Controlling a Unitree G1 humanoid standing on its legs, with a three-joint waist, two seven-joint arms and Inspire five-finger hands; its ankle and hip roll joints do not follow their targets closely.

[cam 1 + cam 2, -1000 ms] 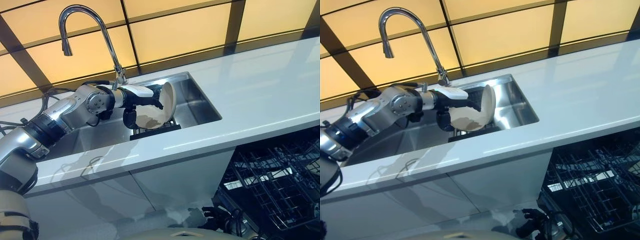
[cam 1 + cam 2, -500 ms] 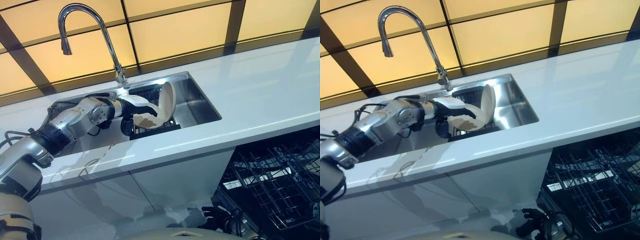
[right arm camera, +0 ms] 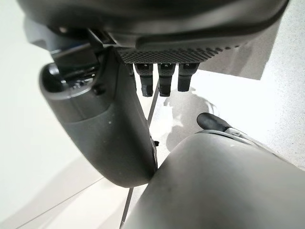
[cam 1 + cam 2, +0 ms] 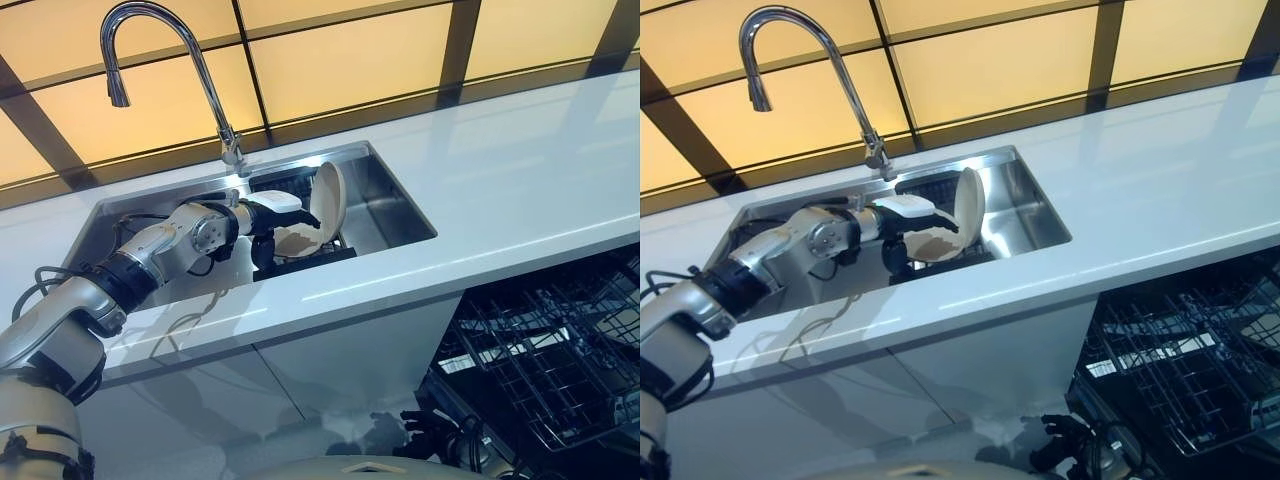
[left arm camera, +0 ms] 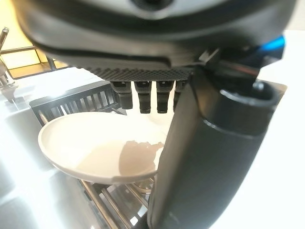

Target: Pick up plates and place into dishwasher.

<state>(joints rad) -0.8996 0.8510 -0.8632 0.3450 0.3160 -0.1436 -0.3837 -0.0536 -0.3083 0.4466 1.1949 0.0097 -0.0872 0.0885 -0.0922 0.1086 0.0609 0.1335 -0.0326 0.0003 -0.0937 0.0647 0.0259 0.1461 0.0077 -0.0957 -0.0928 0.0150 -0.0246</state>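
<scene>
1. The left hand (image 4: 268, 215) is down in the stainless sink (image 4: 395, 195), open fingers lying over the cream plate (image 4: 300, 238) and thumb below them at the rim. I'd call that not yet a grip on the plate.

2. That plate sits tilted on the dark wire rack (image 4: 300, 262) in the sink basin. A second plate (image 4: 328, 195) stands on edge right beside it, apparently slotted in the rack, which is why it stays upright on its own.

3. The reach from the rim side makes sense: with the plates racked close together, fingers above and thumb below is the only way in without knocking the neighbour.

4. The dishwasher rack (image 4: 545, 375) is pulled out low on the robot's right, under the white countertop (image 4: 520, 180), well apart from the sink. Nothing is loaded in the part I can see, so the carry across looks like the long part of the job.

5. Up close, the left wrist view gives what the head camera cannot: the plate's (image 5: 95, 143) shallow bowl, the hand's shadow in it, and rack bars beneath it.

6. The right hand (image 4: 1065, 452) hangs low by the cabinet; its wrist view shows its fingers (image 3: 164, 78) hanging loose with nothing between them and the pale floor.

7. The tall faucet (image 4: 160, 60) arches over the far rim, clear of the lift path.
</scene>
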